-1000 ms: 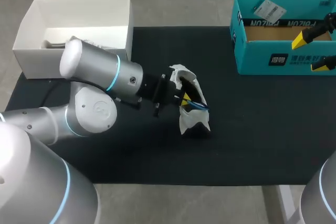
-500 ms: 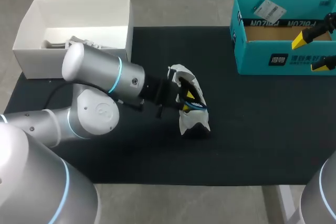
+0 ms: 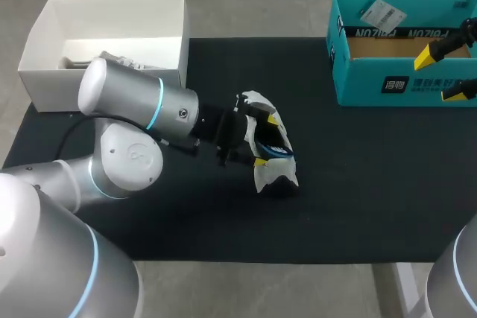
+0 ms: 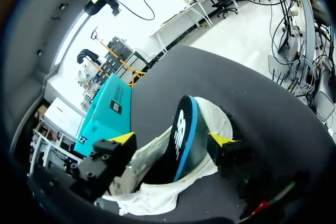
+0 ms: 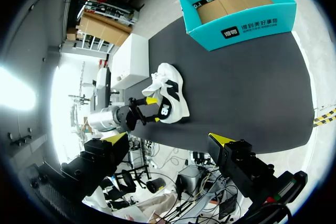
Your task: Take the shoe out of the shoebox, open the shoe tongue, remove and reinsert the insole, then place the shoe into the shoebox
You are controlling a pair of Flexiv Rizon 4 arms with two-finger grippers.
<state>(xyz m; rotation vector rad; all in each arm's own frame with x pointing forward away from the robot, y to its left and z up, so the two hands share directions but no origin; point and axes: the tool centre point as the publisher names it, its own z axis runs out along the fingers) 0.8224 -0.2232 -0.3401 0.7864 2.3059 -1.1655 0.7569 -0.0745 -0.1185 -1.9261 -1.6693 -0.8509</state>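
Observation:
A white shoe (image 3: pixel 274 171) stands upright in the middle of the black mat (image 3: pixel 358 184). Its dark insole with a blue edge (image 4: pixel 184 140) stands in the shoe's mouth. My left gripper (image 3: pixel 265 140) is at that mouth and open, one yellow tip on each side of the insole, neither touching it. From the left wrist, the left gripper (image 4: pixel 173 140) straddles the insole above the white upper (image 4: pixel 157 198). My right gripper (image 3: pixel 443 74) hangs open over the teal shoebox (image 3: pixel 395 83) at the far right. The right wrist view looks down past the right gripper (image 5: pixel 168 139) at the shoe (image 5: pixel 170 98).
A white open box (image 3: pixel 45 35) with some grey things inside stands at the mat's far left corner, close behind my left arm. The teal shoebox (image 5: pixel 247 24) has a bare cardboard floor.
My left gripper went from shut on the insole to wide open, letting it go. The arm shifted slightly. The shoe and the right arm stayed put.

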